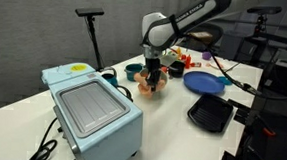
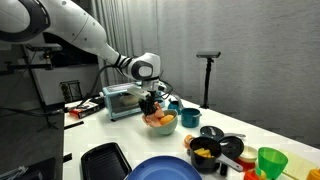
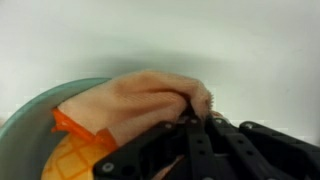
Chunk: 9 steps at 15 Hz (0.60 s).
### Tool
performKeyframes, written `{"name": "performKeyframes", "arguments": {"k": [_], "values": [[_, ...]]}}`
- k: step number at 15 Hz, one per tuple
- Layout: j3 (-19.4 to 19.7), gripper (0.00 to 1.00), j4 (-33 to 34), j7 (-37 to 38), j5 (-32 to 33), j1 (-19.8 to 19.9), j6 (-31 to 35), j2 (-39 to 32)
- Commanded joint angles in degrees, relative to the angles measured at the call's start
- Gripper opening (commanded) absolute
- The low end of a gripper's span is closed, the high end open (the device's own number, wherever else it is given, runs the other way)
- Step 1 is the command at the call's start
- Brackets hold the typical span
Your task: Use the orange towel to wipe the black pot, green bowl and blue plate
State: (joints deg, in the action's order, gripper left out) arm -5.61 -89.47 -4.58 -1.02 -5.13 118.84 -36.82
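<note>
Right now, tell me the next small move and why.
Probably draw the orange towel up and over the green bowl's top. The gripper is shut on the towel, which is bunched at the bowl's rim in the wrist view, and a yellow-orange item in the bowl beside it lies uncovered.

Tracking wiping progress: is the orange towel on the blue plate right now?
No, the gripper pinches the orange towel at the green bowl's rim, away from the blue plate.
</note>
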Motion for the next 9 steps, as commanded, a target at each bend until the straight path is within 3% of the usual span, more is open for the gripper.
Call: {"name": "performKeyframes", "arguments": {"k": [1, 9], "values": [[-0.4, 0.01, -0.8, -1.5, -3.5, 2.9, 2.3, 2.8], [2.1, 0.01, -5.9, -4.6, -6.7, 9.6, 4.4, 11.0]]}}
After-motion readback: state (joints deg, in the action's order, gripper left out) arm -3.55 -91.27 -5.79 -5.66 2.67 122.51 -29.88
